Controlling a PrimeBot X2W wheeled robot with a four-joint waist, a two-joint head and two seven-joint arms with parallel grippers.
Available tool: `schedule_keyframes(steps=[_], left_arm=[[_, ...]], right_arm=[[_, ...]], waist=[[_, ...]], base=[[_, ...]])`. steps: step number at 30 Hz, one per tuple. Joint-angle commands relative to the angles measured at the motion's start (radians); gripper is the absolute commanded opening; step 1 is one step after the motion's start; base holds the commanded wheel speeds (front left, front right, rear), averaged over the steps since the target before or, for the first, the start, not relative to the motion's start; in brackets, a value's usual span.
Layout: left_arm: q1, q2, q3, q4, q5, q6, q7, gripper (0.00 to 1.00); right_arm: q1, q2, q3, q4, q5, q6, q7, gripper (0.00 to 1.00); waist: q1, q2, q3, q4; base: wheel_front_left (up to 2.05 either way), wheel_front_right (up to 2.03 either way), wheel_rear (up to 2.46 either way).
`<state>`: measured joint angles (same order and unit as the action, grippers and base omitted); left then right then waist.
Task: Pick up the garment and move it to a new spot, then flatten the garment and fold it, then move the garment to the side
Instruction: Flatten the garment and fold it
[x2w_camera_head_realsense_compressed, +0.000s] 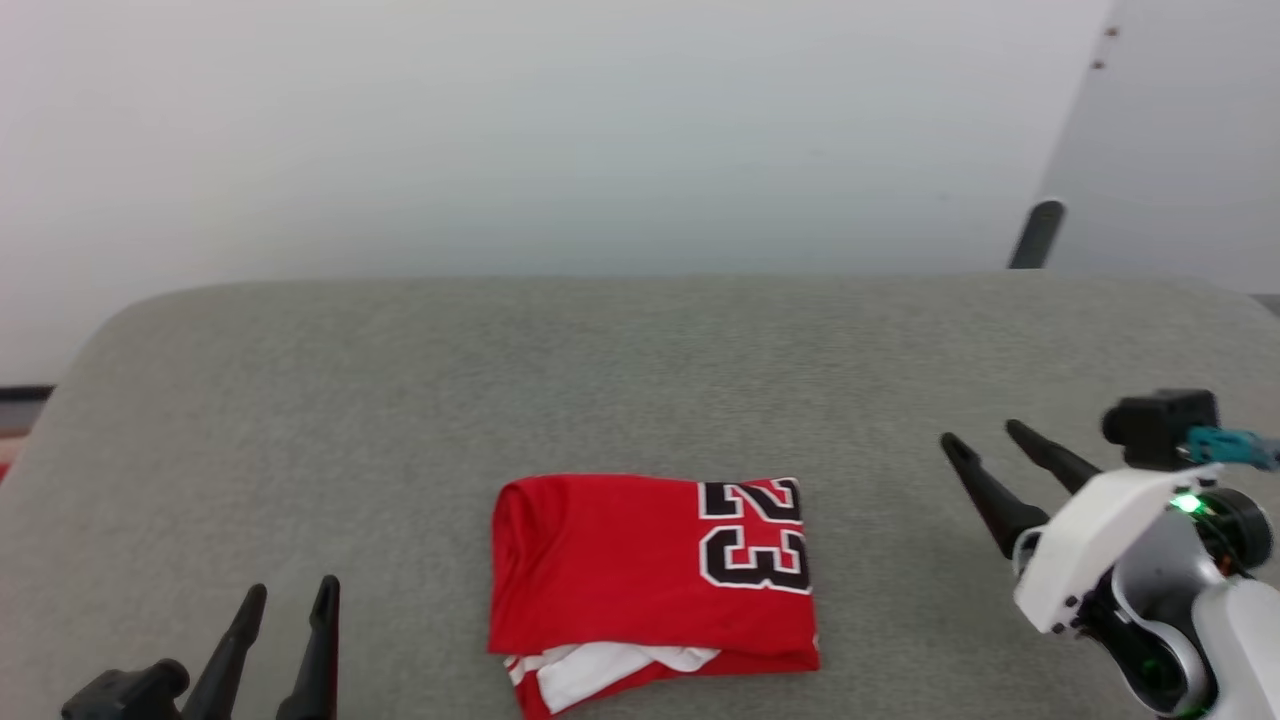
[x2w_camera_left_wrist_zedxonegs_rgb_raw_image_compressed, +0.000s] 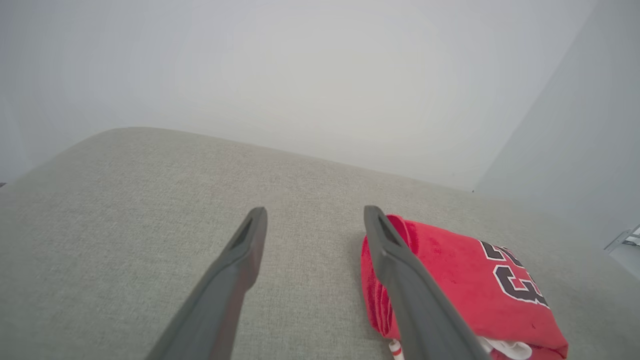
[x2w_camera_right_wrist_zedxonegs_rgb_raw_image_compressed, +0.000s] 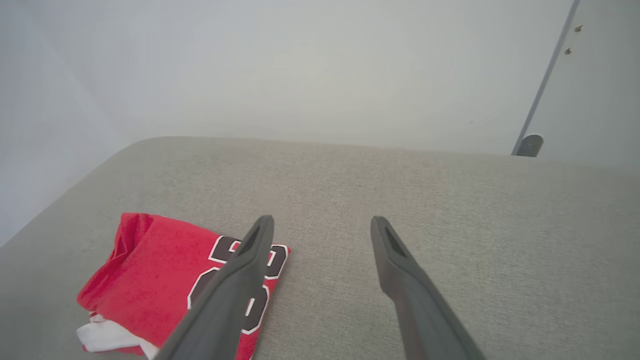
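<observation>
The garment (x2w_camera_head_realsense_compressed: 620, 570) is laid on the grey bench (x2w_camera_head_realsense_compressed: 400, 380), folded into a red rectangle; a black 23 is shown on top, white fabric at its near edge. Left gripper (x2w_camera_head_realsense_compressed: 294, 586) and right gripper (x2w_camera_head_realsense_compressed: 978, 431) are held released, apart from the garment.

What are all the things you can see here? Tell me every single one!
garment: one, bright red with a black number 23 and some white poking out, folded, front middle of the padded surface
padded surface: one, grey cloth, under the garment
wall: one, white, behind the padded surface
post: one, dark, behind the far right edge of the padded surface
panel: one, pale grey, far right, beside the post
left gripper: one, dark fingers, open, lower left, apart from the garment
right gripper: one, dark fingers on a white wrist, open, right of the garment, not touching it
</observation>
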<state>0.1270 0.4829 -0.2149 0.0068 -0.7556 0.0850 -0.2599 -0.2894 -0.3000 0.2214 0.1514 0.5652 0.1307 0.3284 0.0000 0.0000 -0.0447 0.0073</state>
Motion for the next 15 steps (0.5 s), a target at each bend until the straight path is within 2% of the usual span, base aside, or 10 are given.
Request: schedule_keyframes(steps=[1,5,15], left_arm=[[0.012,-0.001,0.005,-0.003,0.010,-0.001,-0.004,1.00],[0.021,-0.004,0.021,-0.003,0.034,-0.008,-0.005,1.00],[0.050,-0.016,0.095,-0.002,0.094,-0.033,-0.005,1.00]], right_arm=[[0.019,-0.002,-0.009,-0.010,-0.009,0.000,-0.013,1.00],[0.065,-0.008,-0.052,-0.034,-0.030,0.000,-0.050,1.00],[0.182,0.022,-0.146,-0.083,-0.065,0.000,-0.092,1.00]], waist=[[0.0000,0.0000,-0.019,-0.059],[0.0000,0.0000,-0.027,-0.085],[0.0000,0.0000,-0.042,-0.113]], base=[[0.00,0.00,0.00],[0.00,0.00,0.00],[0.00,0.00,0.00]])
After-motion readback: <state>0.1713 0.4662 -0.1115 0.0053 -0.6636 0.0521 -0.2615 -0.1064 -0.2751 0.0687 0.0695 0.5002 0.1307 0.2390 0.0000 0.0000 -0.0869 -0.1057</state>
